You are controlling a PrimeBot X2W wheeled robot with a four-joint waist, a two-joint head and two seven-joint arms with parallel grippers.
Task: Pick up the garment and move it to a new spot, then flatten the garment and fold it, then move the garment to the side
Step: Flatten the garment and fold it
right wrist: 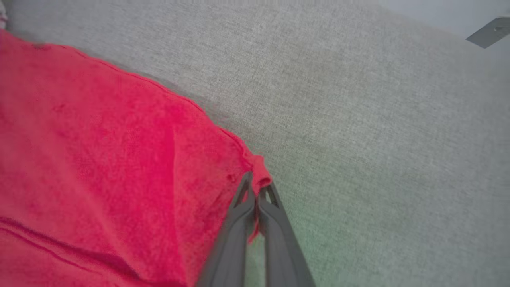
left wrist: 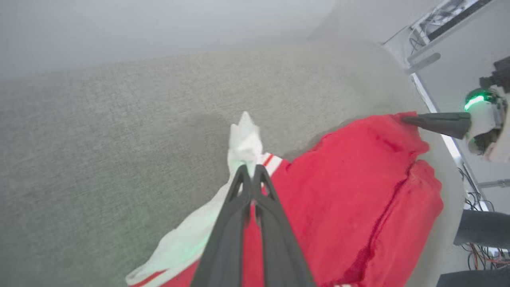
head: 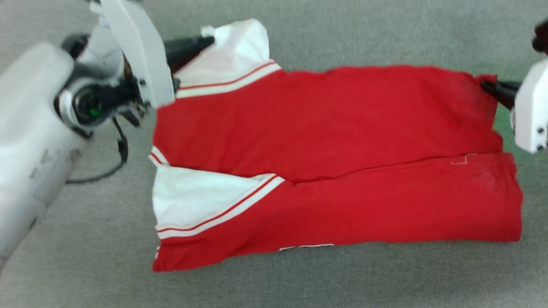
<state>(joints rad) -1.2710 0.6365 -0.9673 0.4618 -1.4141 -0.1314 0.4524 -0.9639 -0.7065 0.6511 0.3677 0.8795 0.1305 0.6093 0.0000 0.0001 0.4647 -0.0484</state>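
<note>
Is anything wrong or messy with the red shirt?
Nothing is torn or spilled. The shirt lies folded on the grey surface, but its white corner is bunched into a peak in the shut left gripper, and the shut right gripper pinches a crumpled red corner.

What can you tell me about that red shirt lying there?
The garment is a soft, bright red jersey with white panels edged in red-and-white stripes. It lies spread sideways, partly folded, on a grey fabric surface. The left gripper pinches its white corner; the right gripper pinches a red corner at the opposite end.
</note>
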